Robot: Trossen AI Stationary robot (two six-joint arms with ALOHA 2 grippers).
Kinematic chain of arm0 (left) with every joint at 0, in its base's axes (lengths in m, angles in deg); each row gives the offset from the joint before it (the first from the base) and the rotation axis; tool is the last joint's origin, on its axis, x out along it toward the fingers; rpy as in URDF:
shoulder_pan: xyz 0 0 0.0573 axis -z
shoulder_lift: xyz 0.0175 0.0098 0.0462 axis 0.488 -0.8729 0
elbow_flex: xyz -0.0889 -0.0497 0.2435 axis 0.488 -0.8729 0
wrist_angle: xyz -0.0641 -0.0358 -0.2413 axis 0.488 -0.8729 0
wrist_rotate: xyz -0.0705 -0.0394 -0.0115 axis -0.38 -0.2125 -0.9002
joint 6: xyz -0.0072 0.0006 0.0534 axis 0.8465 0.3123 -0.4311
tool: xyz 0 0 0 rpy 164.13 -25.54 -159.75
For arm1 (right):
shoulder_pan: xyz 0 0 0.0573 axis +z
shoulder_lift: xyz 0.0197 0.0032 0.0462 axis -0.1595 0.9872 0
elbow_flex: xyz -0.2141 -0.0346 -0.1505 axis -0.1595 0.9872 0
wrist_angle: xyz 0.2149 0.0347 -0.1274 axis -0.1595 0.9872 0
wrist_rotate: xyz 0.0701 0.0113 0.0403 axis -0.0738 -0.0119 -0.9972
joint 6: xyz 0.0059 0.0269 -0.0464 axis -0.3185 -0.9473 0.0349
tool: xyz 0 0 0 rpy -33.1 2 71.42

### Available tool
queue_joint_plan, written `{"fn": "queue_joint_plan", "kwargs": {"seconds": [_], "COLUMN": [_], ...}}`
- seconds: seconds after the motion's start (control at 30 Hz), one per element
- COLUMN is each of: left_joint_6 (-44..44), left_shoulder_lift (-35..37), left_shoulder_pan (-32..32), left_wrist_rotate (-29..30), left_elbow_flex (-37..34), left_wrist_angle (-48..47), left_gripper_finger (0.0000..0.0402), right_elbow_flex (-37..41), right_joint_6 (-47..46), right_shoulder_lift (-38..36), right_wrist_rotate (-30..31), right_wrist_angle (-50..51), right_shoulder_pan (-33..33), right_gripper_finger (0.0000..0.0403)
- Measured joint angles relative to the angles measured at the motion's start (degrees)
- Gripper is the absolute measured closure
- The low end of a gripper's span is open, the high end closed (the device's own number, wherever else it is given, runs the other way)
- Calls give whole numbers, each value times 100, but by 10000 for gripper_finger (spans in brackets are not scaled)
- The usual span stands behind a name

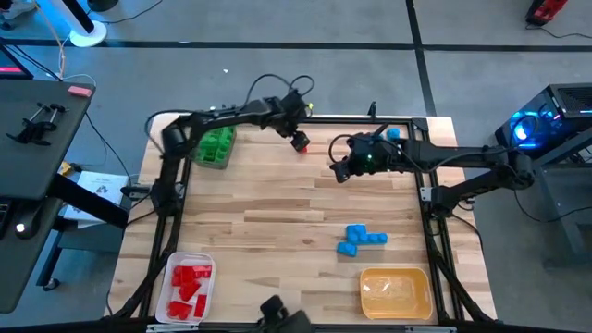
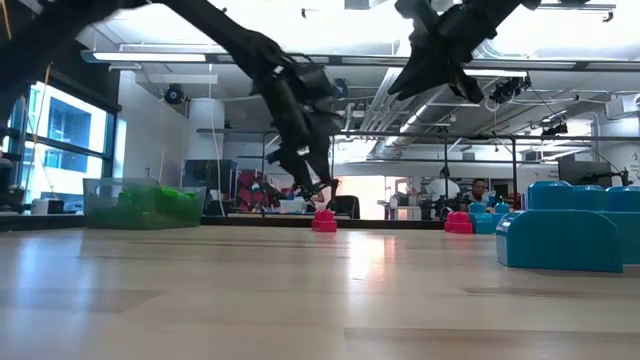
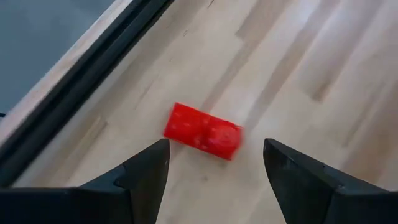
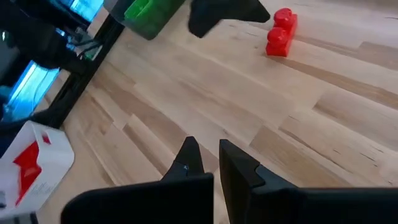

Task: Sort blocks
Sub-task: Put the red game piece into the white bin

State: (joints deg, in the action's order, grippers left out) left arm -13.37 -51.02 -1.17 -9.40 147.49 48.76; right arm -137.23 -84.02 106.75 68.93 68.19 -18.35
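Risk: left gripper point(image 3: 214, 165), jaws wide and empty over red block point(image 3: 203, 131) near the surface edge, could knock it off.

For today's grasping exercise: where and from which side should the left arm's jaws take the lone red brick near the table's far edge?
Grip the red brick across its two long side faces, coming straight down from above. It lies flat and alone on the table, and the left gripper hovers open, straddling it.
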Motion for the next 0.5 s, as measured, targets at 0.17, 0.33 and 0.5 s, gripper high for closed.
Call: {"fn": "queue_joint_plan", "kwargs": {"seconds": [0.17, 0.33, 0.5], "left_joint_6": [-517, -499, -420], "left_shoulder_lift": [-778, -1326, -1518], "left_shoulder_pan": [-79, -180, -235], "left_wrist_rotate": [96, 147, 361], "left_elbow_flex": [1190, 1848, 1922], "left_wrist_angle": [-793, -1155, -1272], "left_gripper_finger": [173, 314, 389], "right_elbow_flex": [0, 0, 0], "right_joint_6": [-302, -452, -538], "right_shoulder_lift": [0, 0, 0], "right_wrist_rotate": [373, 622, 684], "right_wrist_angle": [-2, -35, -141], "right_shoulder_pan": [193, 254, 247], "right_gripper_finger": [402, 402, 402]}}
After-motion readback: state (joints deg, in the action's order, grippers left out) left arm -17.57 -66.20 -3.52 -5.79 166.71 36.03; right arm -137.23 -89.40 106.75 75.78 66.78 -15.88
